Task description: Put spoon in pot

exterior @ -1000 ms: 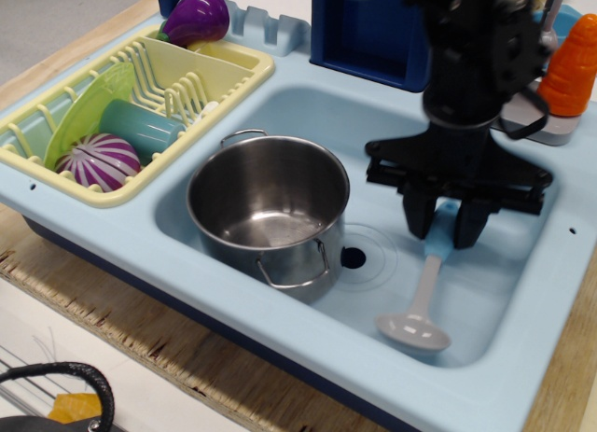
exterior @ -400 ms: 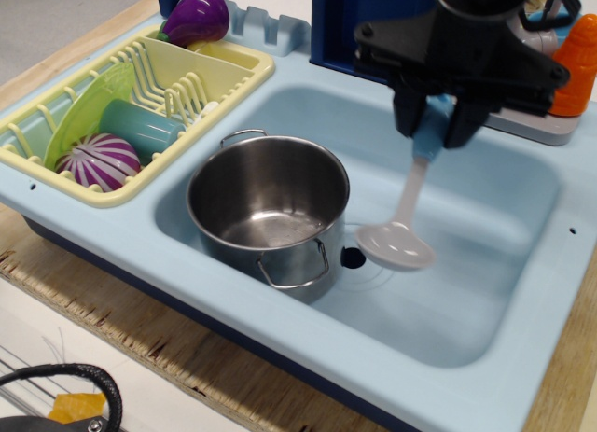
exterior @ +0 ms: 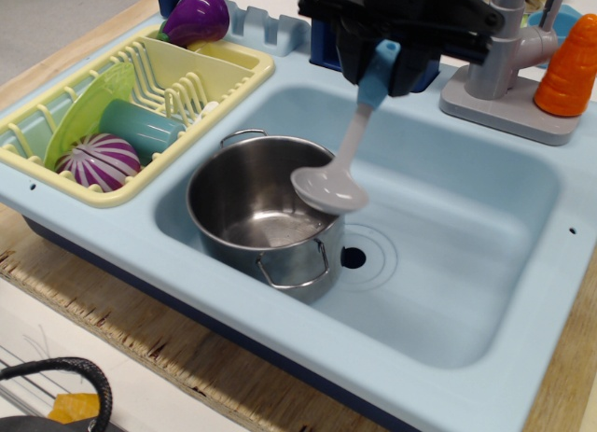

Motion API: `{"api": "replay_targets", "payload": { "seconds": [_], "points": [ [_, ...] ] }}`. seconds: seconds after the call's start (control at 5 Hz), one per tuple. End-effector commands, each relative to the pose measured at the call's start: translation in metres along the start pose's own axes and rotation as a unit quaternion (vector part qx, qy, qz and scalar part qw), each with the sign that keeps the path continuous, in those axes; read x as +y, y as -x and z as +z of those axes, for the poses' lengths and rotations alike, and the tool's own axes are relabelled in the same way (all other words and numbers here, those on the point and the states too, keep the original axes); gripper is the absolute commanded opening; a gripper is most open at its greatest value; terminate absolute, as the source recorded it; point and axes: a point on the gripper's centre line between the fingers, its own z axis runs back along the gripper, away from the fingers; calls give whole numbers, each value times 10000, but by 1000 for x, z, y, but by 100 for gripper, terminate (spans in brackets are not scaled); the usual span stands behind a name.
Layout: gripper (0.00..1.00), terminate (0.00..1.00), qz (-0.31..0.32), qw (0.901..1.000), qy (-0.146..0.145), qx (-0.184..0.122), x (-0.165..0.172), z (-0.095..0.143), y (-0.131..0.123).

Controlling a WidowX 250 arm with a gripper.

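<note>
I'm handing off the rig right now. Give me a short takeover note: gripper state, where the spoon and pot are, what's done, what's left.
Gripper: shut on the spoon's blue handle, raised above the sink's back edge.
Spoon: off the sink floor, hanging tilted, its bowl over the pot's right rim, not inside yet.
Pot: upright in the sink, left of the drain hole, nothing in it.
Done: spoon grasped and carried to the pot.
Left: shift a little left so the bowl is well over the opening, lower, release.

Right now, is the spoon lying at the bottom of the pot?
No, the spoon hangs in the gripper, its bowl over the right rim of the pot.
</note>
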Motion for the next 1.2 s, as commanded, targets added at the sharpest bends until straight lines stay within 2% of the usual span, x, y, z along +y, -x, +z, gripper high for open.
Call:
{"api": "replay_targets", "payload": {
  "seconds": [0.0, 0.2, 0.4, 0.8, 1.0],
  "points": [
    [0, 0, -95, 9984, 29, -561, 32, 7, -7],
    [100, 0, -30, 9955, 156, -939, 43, 2, 2],
    [100, 0, -235, 9829, 265, -1806, 49, -3, 10],
    [100, 0, -235, 9829, 265, -1806, 49, -3, 10],
    [100, 100, -235, 9829, 265, -1806, 49, -3, 10]
  ]
}}
